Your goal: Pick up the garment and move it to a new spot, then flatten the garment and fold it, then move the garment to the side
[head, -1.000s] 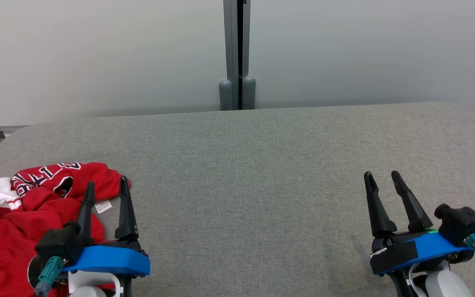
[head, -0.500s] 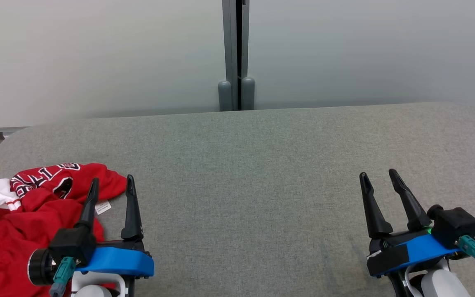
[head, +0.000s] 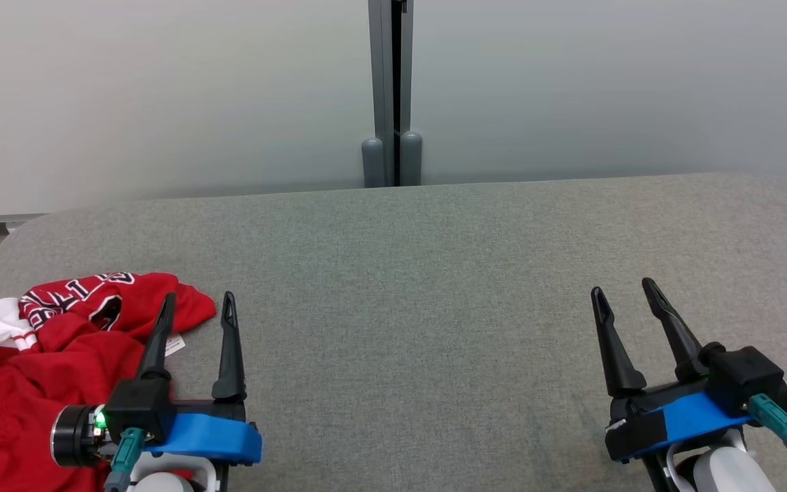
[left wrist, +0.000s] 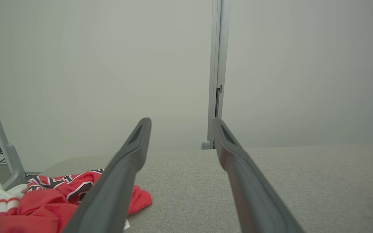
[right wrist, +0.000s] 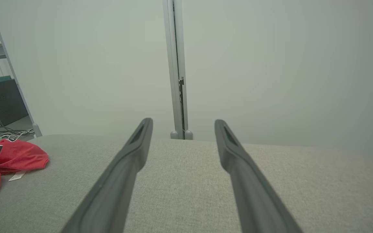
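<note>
Garment still heaped at lower left, both grippers empty above the counter.
At the lower left of the head view the red garment (head: 45, 342) lies crumpled on the grey counter (head: 407, 273), near its left edge, not yet lifted. Just right of it the left gripper (head: 197, 301) has barely moved over the last second, and only its left finger now overlaps the cloth's edge; whether it touches is hard to tell. Its fingers (head: 229, 348) stand released, holding nothing. The middle of the counter is bare, a likely new spot. At the lower right the right gripper (head: 622, 290), also released and empty, has barely moved either. The pickup looks yet to begin.
</note>
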Robot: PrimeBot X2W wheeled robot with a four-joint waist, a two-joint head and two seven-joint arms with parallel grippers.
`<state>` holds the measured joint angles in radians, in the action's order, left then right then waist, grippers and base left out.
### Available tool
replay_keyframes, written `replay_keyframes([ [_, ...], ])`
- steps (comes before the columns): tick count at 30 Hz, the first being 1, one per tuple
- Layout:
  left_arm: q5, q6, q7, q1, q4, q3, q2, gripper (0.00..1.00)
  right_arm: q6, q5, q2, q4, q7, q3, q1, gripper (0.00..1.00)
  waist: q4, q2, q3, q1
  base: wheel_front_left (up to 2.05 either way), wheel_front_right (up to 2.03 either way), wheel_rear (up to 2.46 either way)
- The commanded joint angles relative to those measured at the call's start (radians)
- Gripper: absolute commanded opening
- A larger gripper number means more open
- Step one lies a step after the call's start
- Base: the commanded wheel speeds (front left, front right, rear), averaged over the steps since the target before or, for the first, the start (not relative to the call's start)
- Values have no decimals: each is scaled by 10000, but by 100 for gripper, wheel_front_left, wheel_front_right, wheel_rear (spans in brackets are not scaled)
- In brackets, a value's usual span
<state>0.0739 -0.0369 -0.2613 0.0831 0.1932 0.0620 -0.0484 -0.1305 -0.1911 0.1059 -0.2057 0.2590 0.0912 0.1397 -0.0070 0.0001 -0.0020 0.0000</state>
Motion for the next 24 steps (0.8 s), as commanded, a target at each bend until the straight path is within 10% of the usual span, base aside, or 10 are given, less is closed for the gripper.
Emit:
replay_keyframes([
  [1, -105, 7, -56, 11, 22, 9, -32, 100, -4, 136, 7, -1, 91, -2, 74, 100, 5, -1, 5, 0, 0, 0, 0],
  [24, 180, 43, -54, 57, 316, -136, -29, 100, -3, -220, 6, 36, 73, 194, -172, 100, 1229, -1, 42, 0, 0, 0, 0],
])
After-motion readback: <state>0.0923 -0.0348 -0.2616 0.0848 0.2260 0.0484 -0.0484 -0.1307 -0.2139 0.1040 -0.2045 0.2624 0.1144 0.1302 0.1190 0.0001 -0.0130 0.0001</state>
